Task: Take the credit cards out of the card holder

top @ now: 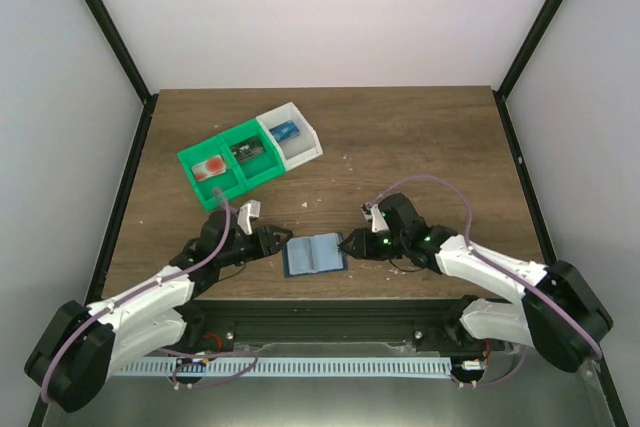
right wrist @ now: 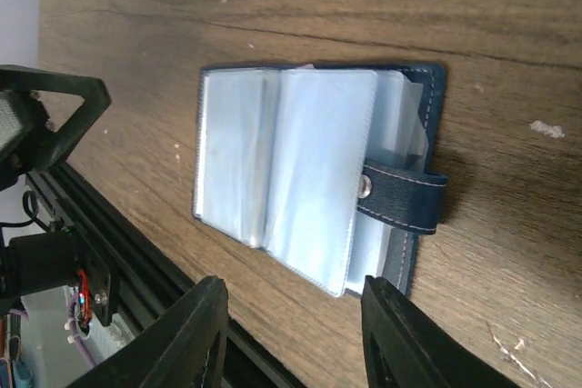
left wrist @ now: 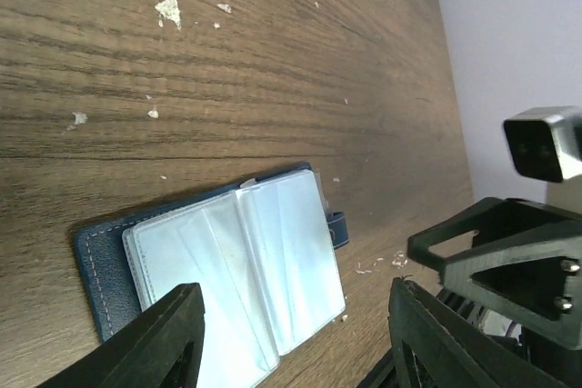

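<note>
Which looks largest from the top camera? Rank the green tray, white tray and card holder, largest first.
1. green tray: clearly the largest.
2. white tray and card holder: these look about alike. The white tray sits farther from the camera, so I leave them unranked.

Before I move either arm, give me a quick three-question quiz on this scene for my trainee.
1. True or false: the card holder lies folded shut.
2. What flanks it? A) the left gripper and the right gripper; B) two cups; C) two card stacks.
3. Fill in: its clear sleeves face ___.
Key: 1 false; 2 A; 3 up.
</note>
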You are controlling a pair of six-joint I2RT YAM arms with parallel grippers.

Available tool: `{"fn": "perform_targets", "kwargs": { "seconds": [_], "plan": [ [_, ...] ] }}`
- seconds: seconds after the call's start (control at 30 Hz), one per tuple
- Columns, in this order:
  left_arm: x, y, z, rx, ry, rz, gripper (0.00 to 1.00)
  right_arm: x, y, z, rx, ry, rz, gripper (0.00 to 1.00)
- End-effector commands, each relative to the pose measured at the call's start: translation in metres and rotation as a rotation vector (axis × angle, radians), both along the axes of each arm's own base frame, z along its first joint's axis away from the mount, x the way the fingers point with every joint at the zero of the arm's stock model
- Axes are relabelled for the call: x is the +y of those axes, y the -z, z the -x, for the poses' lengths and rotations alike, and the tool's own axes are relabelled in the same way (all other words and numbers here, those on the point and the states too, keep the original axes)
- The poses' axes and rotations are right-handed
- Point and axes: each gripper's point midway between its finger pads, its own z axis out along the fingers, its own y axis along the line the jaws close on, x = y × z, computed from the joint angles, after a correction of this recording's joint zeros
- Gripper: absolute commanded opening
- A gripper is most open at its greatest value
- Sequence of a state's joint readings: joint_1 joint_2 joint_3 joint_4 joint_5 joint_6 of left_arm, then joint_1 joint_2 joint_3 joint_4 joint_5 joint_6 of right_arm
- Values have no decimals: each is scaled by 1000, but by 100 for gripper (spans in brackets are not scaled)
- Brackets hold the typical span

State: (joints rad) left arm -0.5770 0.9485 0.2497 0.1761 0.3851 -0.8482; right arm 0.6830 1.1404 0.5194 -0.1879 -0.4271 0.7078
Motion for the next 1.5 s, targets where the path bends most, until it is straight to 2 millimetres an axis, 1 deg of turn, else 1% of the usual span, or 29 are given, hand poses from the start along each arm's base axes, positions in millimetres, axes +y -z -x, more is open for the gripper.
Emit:
{"fn": "perform_targets", "kwargs": {
  "seconds": [0.0,0.3,0.57,0.67,0.77,0.87,0.97,1.07,1.17,1.3,1.4,1.47],
  "plan": [
    [-7,-8,-1,-13,-1,76,57,13,6,-4,19,-17,-49,41],
    [-7,8,4,25,-3,87,57,20,45,7,97,-33,60,40],
    [-6,15,6,40,-6,86,57,27,69,13,120,-52,163,39],
    [-5,18,7,47,-8,83,57,23,80,12,129,-43,221,33],
    [-4,20,9,50,-10,84,57,16,88,12,132,-33,275,25],
    [-4,22,10,56,-12,83,57,9,93,10,116,-16,315,16],
    [-3,23,10,58,-14,87,57,4,94,9,106,-8,346,12],
    [-4,22,10,59,-13,93,57,3,90,10,104,-10,345,10],
    [-3,23,10,61,-18,94,57,8,70,9,76,-11,292,10],
    [-1,24,8,55,-37,85,59,24,37,2,19,-11,183,15],
    [1,25,7,55,-47,84,60,34,24,-2,2,-12,130,16],
    [2,26,7,62,-54,78,61,39,19,-5,-7,-10,115,18]
  ]
}}
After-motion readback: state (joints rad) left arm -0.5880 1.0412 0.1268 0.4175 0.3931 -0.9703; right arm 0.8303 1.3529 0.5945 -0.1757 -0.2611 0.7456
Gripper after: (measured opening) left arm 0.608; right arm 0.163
